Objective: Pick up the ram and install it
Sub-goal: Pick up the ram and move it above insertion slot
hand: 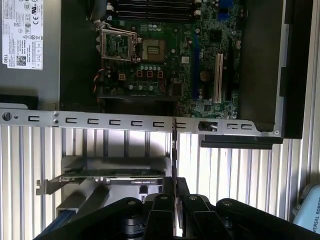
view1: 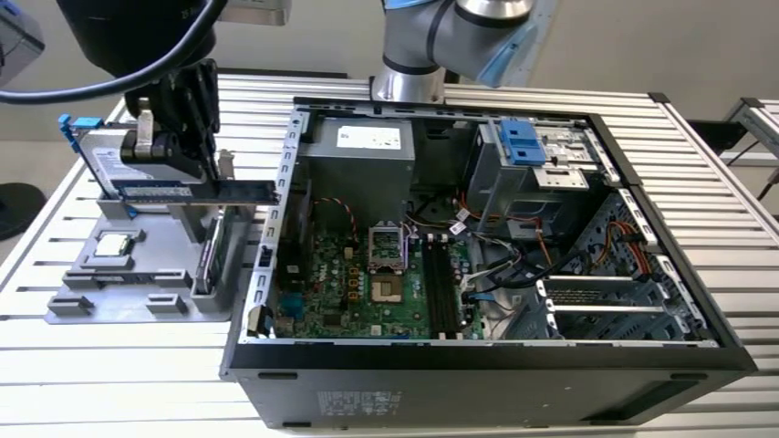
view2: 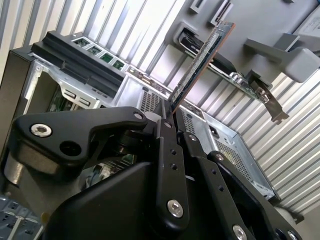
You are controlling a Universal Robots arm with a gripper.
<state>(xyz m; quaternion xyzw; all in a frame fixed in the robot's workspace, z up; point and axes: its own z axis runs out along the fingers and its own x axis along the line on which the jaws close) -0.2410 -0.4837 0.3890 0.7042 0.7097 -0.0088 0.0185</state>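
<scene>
The ram [view1: 244, 191] is a long, thin, flat dark stick with a small pale label. It is held level in the upper left of the exterior view, above the grey moulded fixture [view1: 134, 297] and just beside the open black metal computer case [view1: 487, 360]. The black, bolted gripper [view1: 195, 173] is clamped on it. In both wrist views the ram shows edge-on between the closed fingers.

- The robot arm [view1: 411, 55] rises from its base at the far side of the scene, with grey joints stacked above it.
- The black gripper [view1: 210, 175] sits toward the exterior view's left, well apart from that base.
- In both wrist views its fingers [view2: 170, 150] [hand: 162, 212] are pressed together, pinching the middle of the ram [view2: 200, 65] [hand: 174, 150], which juts out beyond the fingertips.
</scene>
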